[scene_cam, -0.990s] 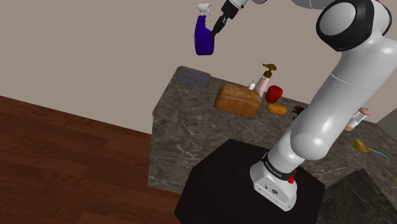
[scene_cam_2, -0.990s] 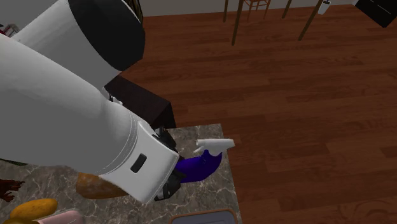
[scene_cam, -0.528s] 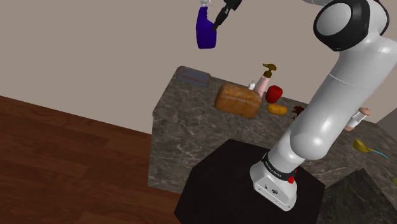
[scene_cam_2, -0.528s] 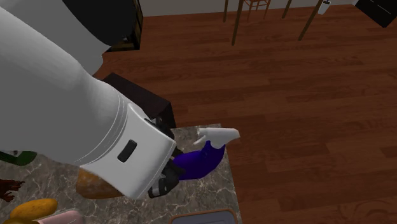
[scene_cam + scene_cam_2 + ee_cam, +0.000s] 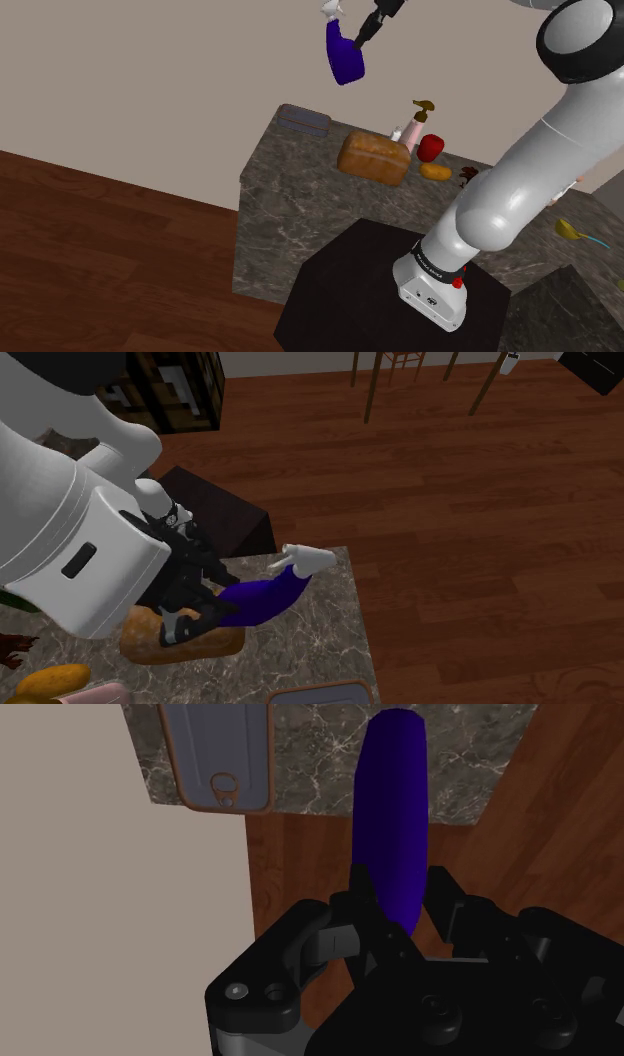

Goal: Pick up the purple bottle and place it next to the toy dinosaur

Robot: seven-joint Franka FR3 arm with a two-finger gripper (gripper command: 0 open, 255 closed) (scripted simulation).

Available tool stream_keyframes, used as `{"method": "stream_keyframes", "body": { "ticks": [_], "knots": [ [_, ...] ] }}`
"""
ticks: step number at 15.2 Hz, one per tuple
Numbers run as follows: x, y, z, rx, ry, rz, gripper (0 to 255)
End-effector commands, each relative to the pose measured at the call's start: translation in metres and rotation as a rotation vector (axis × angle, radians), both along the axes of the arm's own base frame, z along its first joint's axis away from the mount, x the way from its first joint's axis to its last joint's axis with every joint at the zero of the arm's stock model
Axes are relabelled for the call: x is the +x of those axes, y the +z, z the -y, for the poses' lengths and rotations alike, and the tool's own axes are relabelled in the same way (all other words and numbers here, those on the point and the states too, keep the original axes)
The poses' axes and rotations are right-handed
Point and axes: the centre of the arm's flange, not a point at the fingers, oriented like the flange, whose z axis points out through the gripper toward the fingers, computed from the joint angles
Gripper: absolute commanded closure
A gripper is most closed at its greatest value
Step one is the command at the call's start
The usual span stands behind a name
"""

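End effector [image 5: 361, 38] closed on the purple bottle [image 5: 345, 58] — both jaws against its body. Bottle held well above the bench [image 5: 300, 190], near upright.

White arm [image 5: 510, 190], dark joints [image 5: 590, 40]; black fingers [image 5: 360, 899]; red button [image 5: 457, 283].

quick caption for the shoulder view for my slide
The claw holds the purple spray bottle aloft, marbled counter and bread loaf below.
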Motion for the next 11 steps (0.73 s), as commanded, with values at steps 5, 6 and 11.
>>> {"method": "stream_keyframes", "body": {
  "ticks": [5, 6, 11],
  "knots": [
    [-0.075, -0.002, 0.027, -0.001, 0.001, 0.000, 255],
    [-0.087, -0.002, 0.031, -0.001, 0.001, 0.000, 255],
    [-0.149, -0.001, 0.054, -0.001, 0.001, 0.000, 255]
  ]
}}
